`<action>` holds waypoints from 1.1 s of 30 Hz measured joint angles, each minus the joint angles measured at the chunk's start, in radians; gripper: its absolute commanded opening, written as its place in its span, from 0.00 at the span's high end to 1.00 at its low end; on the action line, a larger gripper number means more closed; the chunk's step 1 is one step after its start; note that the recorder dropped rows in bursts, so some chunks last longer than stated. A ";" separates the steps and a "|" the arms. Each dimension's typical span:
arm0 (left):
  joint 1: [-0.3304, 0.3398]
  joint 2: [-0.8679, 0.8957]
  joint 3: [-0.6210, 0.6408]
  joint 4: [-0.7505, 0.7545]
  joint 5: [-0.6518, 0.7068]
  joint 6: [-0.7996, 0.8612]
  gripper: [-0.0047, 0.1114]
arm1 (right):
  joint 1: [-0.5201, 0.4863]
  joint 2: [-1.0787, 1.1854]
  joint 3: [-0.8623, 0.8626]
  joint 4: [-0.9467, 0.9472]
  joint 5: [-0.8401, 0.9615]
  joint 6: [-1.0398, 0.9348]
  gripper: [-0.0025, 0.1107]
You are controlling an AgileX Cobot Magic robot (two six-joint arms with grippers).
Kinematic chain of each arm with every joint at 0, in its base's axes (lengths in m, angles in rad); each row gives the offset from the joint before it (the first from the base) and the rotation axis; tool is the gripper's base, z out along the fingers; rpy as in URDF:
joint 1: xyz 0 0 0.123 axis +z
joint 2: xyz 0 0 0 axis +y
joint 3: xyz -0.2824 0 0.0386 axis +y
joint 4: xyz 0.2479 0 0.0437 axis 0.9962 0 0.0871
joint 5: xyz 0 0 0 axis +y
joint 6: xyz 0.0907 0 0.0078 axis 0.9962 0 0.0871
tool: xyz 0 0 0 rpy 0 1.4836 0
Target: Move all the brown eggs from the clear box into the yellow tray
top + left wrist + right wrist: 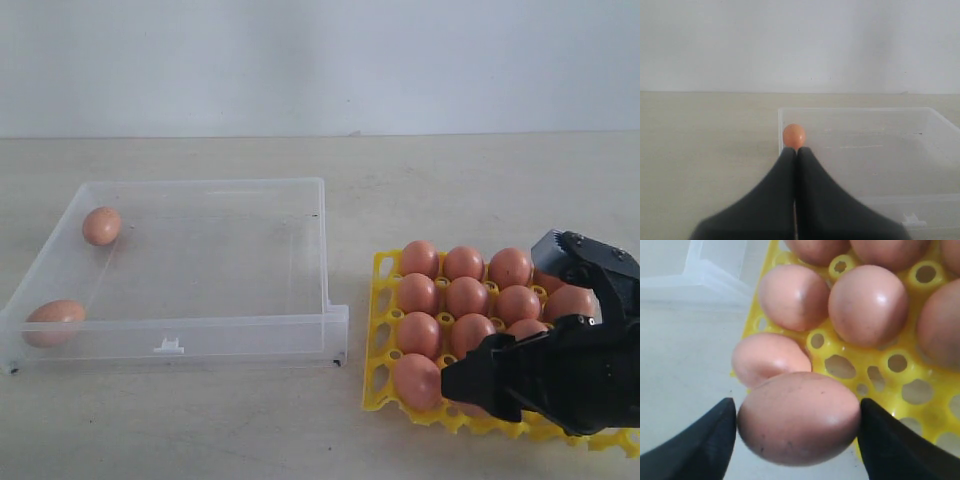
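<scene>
Two brown eggs [101, 226] [55, 320] lie at the left side of the clear box [200, 325]. The yellow tray [372, 385] on the right carries several brown eggs in its cups. My right gripper [462, 385] hangs over the tray's front edge. In the right wrist view the right gripper [797, 416] is shut on a brown egg [799, 410], with a finger on each end of it, above the tray [865, 365]. My left gripper [796, 149] is shut and empty, and beyond its tips one egg [794, 135] sits in the box's [880, 150] corner.
The box and the tray stand side by side on a beige table [480, 190], with a white wall behind. A corner of the clear box [705, 275] shows close to the tray's left edge in the right wrist view.
</scene>
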 measured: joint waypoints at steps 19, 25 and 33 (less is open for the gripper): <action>0.000 0.000 0.000 0.000 0.000 0.000 1.00 | 0.000 0.002 -0.092 0.001 -0.006 -0.048 0.42; 0.000 0.000 0.000 0.000 0.000 0.000 1.00 | 0.010 0.004 -0.287 0.000 0.217 -0.106 0.97; 0.000 0.000 0.000 0.000 0.000 0.000 1.00 | 0.251 0.076 -0.619 -0.032 -0.077 -0.290 0.97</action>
